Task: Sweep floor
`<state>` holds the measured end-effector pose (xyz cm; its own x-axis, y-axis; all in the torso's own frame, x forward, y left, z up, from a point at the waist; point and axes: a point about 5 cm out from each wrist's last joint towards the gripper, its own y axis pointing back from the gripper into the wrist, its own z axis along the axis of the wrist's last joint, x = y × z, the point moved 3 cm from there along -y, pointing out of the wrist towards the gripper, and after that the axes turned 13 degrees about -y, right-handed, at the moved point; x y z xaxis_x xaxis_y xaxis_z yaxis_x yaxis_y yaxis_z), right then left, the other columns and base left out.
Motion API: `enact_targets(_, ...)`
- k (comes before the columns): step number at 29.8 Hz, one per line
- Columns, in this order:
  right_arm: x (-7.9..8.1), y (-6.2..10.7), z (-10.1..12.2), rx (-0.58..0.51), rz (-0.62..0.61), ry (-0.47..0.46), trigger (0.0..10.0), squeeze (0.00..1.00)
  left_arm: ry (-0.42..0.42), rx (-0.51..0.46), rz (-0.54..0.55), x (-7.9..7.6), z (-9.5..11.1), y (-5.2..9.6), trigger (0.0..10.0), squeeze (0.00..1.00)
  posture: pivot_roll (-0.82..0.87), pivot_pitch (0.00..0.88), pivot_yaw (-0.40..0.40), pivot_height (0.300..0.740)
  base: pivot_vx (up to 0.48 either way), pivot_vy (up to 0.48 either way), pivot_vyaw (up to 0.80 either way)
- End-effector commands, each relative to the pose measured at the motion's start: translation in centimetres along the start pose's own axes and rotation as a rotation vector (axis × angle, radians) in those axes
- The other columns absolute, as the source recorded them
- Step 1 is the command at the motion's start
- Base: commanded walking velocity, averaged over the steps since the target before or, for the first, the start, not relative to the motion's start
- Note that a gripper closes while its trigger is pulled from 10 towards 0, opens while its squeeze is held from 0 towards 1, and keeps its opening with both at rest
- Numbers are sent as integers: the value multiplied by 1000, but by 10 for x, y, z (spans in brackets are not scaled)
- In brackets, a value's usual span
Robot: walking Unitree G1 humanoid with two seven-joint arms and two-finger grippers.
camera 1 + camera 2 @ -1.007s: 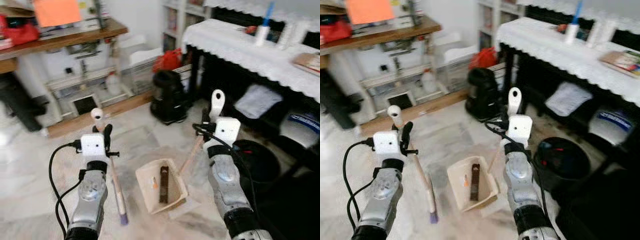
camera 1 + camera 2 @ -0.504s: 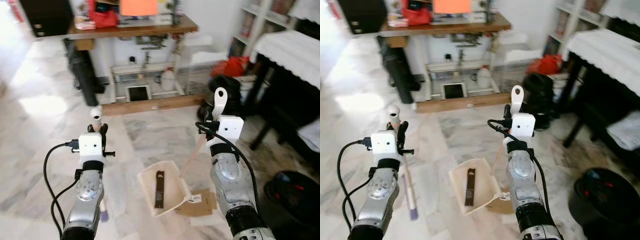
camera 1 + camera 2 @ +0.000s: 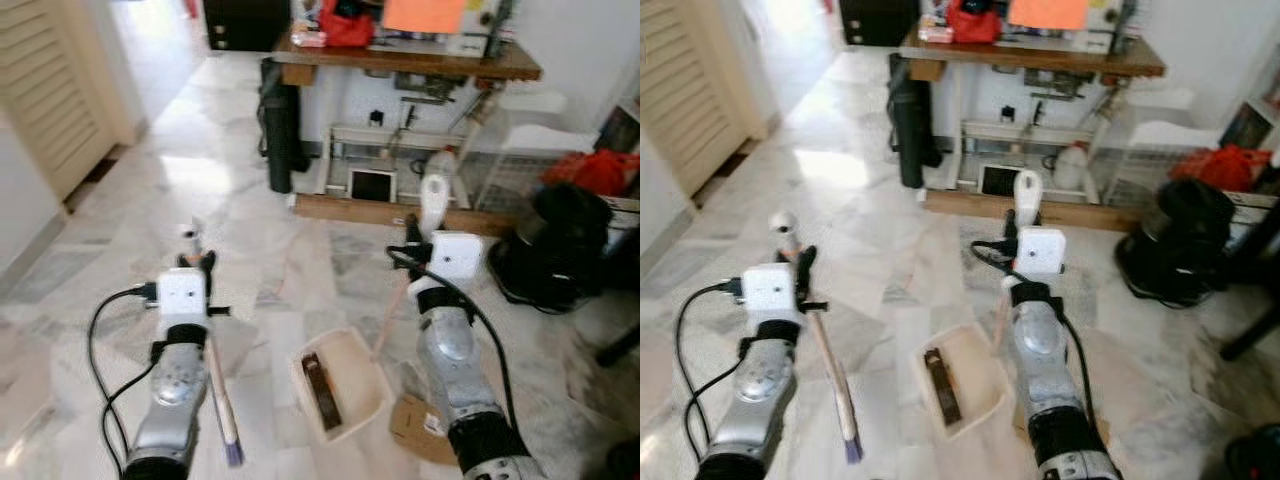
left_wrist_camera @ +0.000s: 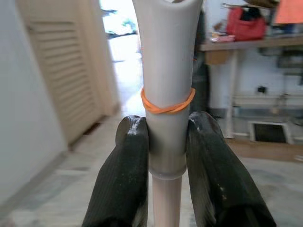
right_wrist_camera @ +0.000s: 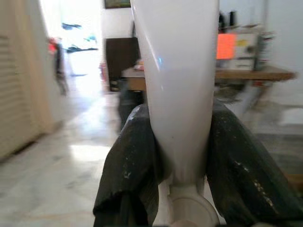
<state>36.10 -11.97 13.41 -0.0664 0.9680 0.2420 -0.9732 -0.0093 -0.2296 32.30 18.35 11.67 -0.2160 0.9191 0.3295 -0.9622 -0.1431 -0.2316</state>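
Left gripper (image 4: 166, 146) pinches broom (image 3: 222, 410) handle; right gripper (image 5: 182, 146) clamps dustpan (image 3: 340, 395) handle, pan floor-level, presumably for collecting debris.

Wooden workbench (image 3: 400, 62) stands beyond black vacuum (image 3: 555, 245).

Glossy marble floor (image 3: 250, 250); smooth plastic dustpan (image 3: 345, 385).

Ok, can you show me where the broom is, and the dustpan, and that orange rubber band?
broom (image 3: 830, 370), right eye view, on the middle of its pale stick.
dustpan (image 3: 355, 385), left eye view, on the bare inside of its tray.
orange rubber band (image 4: 166, 107), left wrist view, on the front of the band around the broom's grey handle.
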Motion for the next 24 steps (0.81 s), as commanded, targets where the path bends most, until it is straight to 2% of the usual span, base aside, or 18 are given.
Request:
enact_targets(1,-14,-1,-2,19,-124,-188,10000,0,8,-41,-14,-5,11,-1,10000,0,102,0,-4,740,0,0,0)
enact_targets(2,-14,-1,-2,19,-124,-188,10000,0,8,-41,-14,-5,11,-1,10000,0,102,0,-4,740,0,0,0)
enact_targets(7,-28,1,-19,97,-273,-388,10000,0,1,-38,-22,-4,10,-1,10000,0,110,0,0,740,0,0,0)
enact_targets(11,-32,1,-22,117,-301,-417,10000,0,-1,-39,-26,-2,10,-1,10000,0,108,0,5,740,0,0,0)
enact_targets(17,-32,2,-22,119,-290,-383,10000,0,-4,-40,-31,-3,11,-2,10000,0,106,0,4,740,0,0,0)
enact_targets(24,-21,-1,-15,90,-191,-218,10000,0,-29,-54,-42,-3,13,-3,10000,0,112,0,3,740,0,0,0)
